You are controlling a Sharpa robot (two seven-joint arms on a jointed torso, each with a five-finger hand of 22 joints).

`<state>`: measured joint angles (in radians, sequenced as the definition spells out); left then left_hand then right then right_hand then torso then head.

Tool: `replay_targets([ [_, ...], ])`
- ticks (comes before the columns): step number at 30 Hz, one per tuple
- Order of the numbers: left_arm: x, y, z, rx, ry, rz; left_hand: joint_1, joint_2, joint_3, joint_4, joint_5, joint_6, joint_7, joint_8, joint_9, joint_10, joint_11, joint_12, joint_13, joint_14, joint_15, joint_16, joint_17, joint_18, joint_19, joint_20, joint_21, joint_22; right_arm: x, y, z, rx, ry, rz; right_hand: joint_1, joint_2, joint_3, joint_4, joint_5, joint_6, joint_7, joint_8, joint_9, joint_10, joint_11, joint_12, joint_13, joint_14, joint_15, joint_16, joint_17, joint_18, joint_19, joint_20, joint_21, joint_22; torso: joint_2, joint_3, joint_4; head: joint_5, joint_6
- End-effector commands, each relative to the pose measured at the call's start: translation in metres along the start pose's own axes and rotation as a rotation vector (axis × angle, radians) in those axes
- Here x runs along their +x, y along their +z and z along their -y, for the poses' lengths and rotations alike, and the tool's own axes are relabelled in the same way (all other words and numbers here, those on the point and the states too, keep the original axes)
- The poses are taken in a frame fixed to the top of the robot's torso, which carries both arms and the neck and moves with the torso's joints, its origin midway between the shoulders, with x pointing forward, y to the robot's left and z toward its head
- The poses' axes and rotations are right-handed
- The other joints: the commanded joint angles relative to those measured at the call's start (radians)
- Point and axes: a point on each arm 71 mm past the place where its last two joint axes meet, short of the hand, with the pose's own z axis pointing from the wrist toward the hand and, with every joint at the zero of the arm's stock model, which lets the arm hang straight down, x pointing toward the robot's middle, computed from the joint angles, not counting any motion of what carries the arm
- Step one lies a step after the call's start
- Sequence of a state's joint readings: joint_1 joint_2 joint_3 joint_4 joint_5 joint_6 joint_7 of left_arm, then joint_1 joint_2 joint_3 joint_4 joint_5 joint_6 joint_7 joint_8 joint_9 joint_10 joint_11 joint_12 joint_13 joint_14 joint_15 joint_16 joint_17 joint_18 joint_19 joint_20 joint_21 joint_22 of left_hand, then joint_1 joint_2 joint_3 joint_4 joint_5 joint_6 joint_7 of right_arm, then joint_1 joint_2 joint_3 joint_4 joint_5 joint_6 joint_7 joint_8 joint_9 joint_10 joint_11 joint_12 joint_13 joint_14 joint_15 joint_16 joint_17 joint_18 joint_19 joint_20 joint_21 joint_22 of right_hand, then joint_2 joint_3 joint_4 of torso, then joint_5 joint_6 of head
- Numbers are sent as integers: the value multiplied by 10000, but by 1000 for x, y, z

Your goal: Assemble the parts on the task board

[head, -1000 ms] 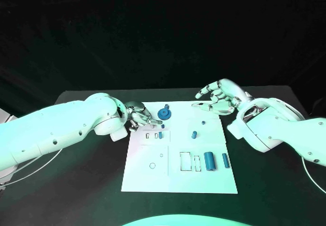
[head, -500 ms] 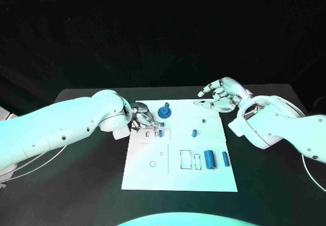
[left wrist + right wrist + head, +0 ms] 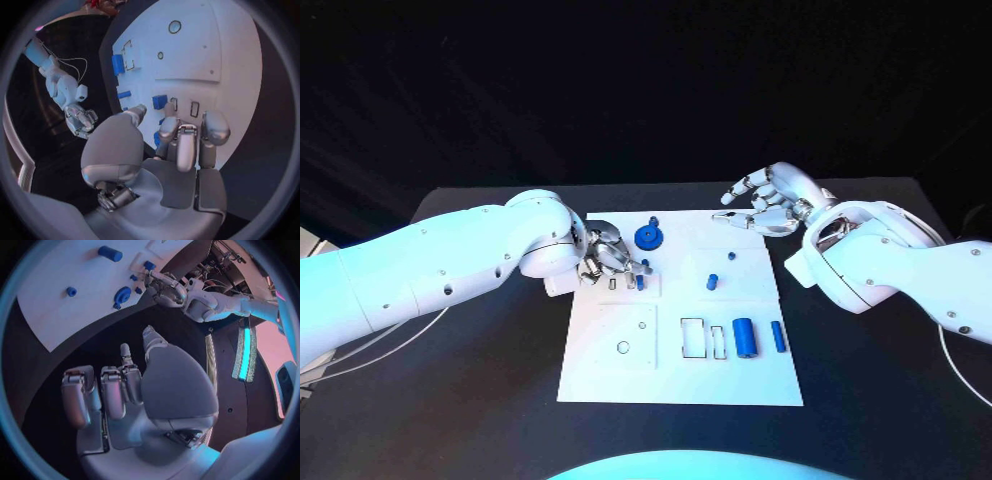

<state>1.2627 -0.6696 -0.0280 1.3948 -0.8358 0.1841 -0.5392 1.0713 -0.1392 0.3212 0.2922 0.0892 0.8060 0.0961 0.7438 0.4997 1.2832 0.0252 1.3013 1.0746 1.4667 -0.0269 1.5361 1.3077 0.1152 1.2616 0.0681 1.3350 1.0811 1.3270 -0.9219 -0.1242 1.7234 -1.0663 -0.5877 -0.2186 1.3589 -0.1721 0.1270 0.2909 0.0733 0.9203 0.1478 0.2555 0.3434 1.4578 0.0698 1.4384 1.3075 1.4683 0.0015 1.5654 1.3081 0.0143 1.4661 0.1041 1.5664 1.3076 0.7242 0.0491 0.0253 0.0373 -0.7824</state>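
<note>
Small blue part sitting by the little slots at the far left of the task board, probably lined up for pushing in. Left hand hovering right over it, fingers curled down; can't tell if actually pinching it. Right hand parked off the far right corner, loose and holding nothing, likely waiting. Bigger blue cylinders lying mid-right. Black worktop underneath.

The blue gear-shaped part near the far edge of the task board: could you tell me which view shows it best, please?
The head view shows the blue gear-shaped part best: seen from above, unobstructed, on the task board beside the left hand. The right wrist view shows it slightly larger but bent. In the left wrist view I cannot pick it out.
</note>
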Motion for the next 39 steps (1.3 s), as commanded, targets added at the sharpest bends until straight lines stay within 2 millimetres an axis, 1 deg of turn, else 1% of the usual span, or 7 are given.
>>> replay_targets([
  [1, 1, 0, 2, -95, 296, -258, 85, 85, -59, -35, 18, -74, -5, 64, 52, -46, -21, -64, -11, 728, -97, 10, 1628, -112, 48, 10, 33, 7, 1, 1, -1, -38, -74, -124, -107, 40, -61, 5, 21, -76, -1, 88, 16, -14, -27, -42, 1557, 1015, -61, 38, 2588, -143, 1047, -46, 44, 2632, 3, 2, -3, -14, 0],
  [5, 1, 1, 2, -92, 344, -299, 266, 161, -25, -43, 26, -109, -8, 104, 120, -59, -25, -74, -18, 727, -100, 10, 1631, -112, 42, 9, 39, 14, 2, 1, -1, -28, -80, -135, -82, 48, -54, -6, 50, -78, -4, 104, 21, -15, -29, -43, 1555, 1015, -63, 37, 2586, -143, 1047, -47, 44, 2632, -5, -2, 13, -13, -35],
  [11, 2, 2, 4, -55, 377, -332, 334, 189, -4, -46, 28, -122, -8, 117, 146, -71, -26, -84, -33, 723, -99, 6, 1621, -111, 36, 10, 38, 11, 2, 2, -1, -17, -84, -148, -67, 58, -48, -9, 68, -79, -6, 114, 24, -31, -32, -62, 1540, 1014, -64, 36, 2583, -143, 1047, -48, 44, 2632, -2, -11, 5, -9, -38],
  [29, 2, 3, 5, 24, 411, -413, 1015, 444, 342, -108, 14, -98, -92, 339, 443, -54, -96, -83, 0, 734, -153, 15, 1666, -116, 32, -5, 72, 60, 4, 3, -2, -11, -90, -185, -33, 87, -29, -10, 126, -82, -10, 142, 33, -40, -37, -75, 1528, 1011, -68, 31, 2571, -143, 1047, -51, 44, 2632, -9, 2, 12, -34, -90],
  [35, 3, 4, 5, 66, 417, -469, 1644, 545, 1028, -270, -19, -123, -175, 351, 640, -46, -177, -128, -17, 757, -226, 33, 1734, -120, 26, -52, 89, 85, 4, 4, -2, -10, -95, -208, -15, 98, -21, -11, 165, -87, -12, 158, 37, -25, -39, -58, 1541, 1011, -71, 31, 2570, -143, 1047, -53, 44, 2632, -11, 0, 6, -32, -101],
  [38, 2, 4, 5, 79, 414, -481, 1769, 535, 1275, -337, -17, -115, -189, 320, 679, -45, -191, -148, -30, 760, -239, 35, 1744, -123, 31, -64, 98, 99, 4, 4, -2, -6, -97, -213, -8, 102, -18, -12, 182, -89, -13, 163, 39, -23, -40, -56, 1542, 1015, -71, 37, 2585, -143, 1047, -53, 44, 2632, -11, 0, 3, -30, -102],
  [39, 2, 4, 5, 84, 413, -481, 1895, 512, 1601, -444, -21, -105, -197, 265, 716, -45, -203, -175, -46, 760, -251, 32, 1744, -123, 29, -78, 101, 104, 4, 4, -2, -4, -98, -213, -8, 102, -18, -12, 182, -89, -13, 163, 39, -23, -40, -56, 1542, 1015, -71, 37, 2585, -143, 1047, -53, 44, 2632, -13, -2, 6, -23, -111],
])
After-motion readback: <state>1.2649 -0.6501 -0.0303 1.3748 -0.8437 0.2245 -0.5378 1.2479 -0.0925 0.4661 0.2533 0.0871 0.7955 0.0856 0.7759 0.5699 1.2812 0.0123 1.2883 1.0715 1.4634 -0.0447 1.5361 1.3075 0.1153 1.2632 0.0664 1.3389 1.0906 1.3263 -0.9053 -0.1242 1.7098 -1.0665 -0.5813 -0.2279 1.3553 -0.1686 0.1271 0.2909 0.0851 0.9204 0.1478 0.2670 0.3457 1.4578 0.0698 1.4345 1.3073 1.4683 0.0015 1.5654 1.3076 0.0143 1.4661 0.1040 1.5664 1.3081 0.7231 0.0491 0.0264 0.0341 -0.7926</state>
